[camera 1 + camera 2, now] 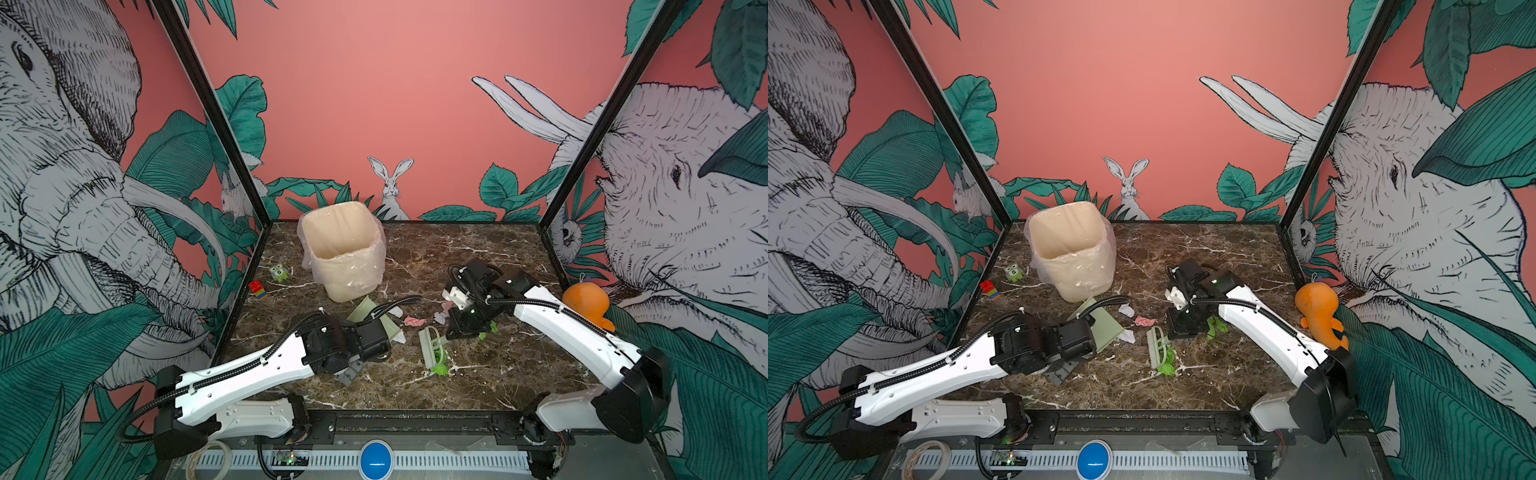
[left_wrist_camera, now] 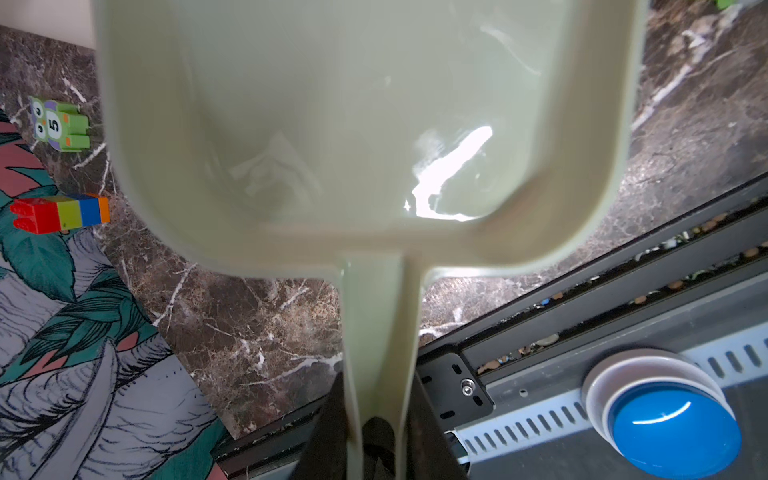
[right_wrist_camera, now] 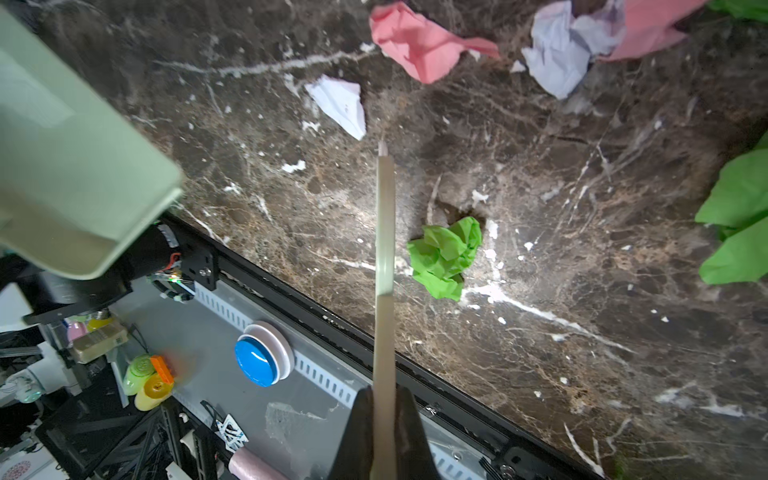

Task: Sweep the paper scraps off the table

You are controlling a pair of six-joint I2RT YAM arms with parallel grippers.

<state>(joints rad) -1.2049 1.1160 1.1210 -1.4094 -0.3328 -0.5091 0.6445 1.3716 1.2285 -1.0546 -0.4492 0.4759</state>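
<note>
Now | left claw [image 2: 376, 415] clamped on dustpan [image 2: 332, 124] | right claw [image 3: 384, 424] clamped on brush [image 1: 430, 345] | paper scraps [image 1: 413, 321] mostly between claws

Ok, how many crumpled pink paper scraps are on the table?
2. One pink scrap lies alone mid-table; another touches a white paper scrap beside the right gripper. More may be hidden.

Only one sign can be read: the numeral 5, printed on the small green plastic owl figure [image 2: 58, 124].
</note>
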